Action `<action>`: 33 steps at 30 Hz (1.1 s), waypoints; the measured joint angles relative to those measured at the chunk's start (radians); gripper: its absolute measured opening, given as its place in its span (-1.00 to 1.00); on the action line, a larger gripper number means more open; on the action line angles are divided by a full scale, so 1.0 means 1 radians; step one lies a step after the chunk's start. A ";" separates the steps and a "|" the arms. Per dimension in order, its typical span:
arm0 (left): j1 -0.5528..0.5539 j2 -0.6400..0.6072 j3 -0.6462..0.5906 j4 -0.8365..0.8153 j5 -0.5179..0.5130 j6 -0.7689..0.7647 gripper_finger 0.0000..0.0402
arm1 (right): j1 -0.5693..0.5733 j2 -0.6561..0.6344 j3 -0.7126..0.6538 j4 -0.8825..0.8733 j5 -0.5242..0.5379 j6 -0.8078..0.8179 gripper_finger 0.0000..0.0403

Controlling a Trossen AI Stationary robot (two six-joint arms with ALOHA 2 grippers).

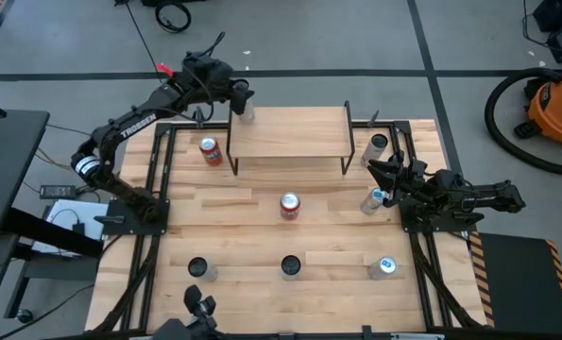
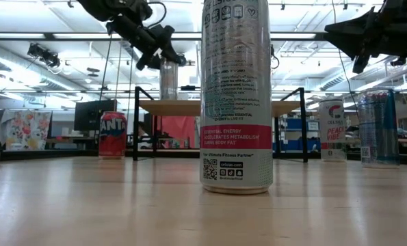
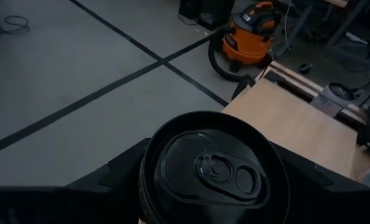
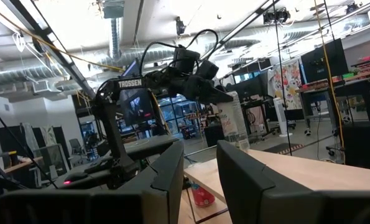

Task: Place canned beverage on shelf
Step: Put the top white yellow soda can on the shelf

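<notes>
High view: left gripper [image 1: 244,98] sits at the far-left corner of the small light-wood shelf on black metal legs [image 1: 290,134], fingers clamped round a tall silver can with a black lid [image 1: 246,111]. Low view has that can standing upright on the shelf board, gripper on its upper part. Left wrist view looks straight down on the black lid and pull tab, a dark finger either side.

Right gripper [image 1: 379,176] hovers over the right side of the wooden tabletop [image 1: 262,236], holding nothing, fingers narrowly parted with a bare gap between them in the right wrist view. A blue-and-silver can [image 1: 372,199] stands just beside it.

Other cans on the table:
- red can [image 1: 211,151], left of the shelf
- red-and-white can [image 1: 289,206], centre
- silver can [image 1: 377,146], just right of the shelf
- three along the near edge: dark-topped can [image 1: 197,268], dark-topped can [image 1: 291,266], blue-topped can [image 1: 386,266]

Orange shop vacuum [image 1: 550,109] is on the floor, far right.
</notes>
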 joint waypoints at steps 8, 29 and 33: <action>-0.014 0.027 0.000 0.020 0.001 -0.001 0.30 | 0.000 0.000 0.000 0.000 0.000 0.000 -0.47; -0.020 0.027 0.000 0.012 0.003 -0.011 0.54 | 0.000 0.000 0.000 0.000 0.000 0.000 -0.47; -0.020 0.027 0.000 0.012 0.002 -0.011 0.54 | 0.000 0.000 0.000 0.000 0.000 0.000 -0.47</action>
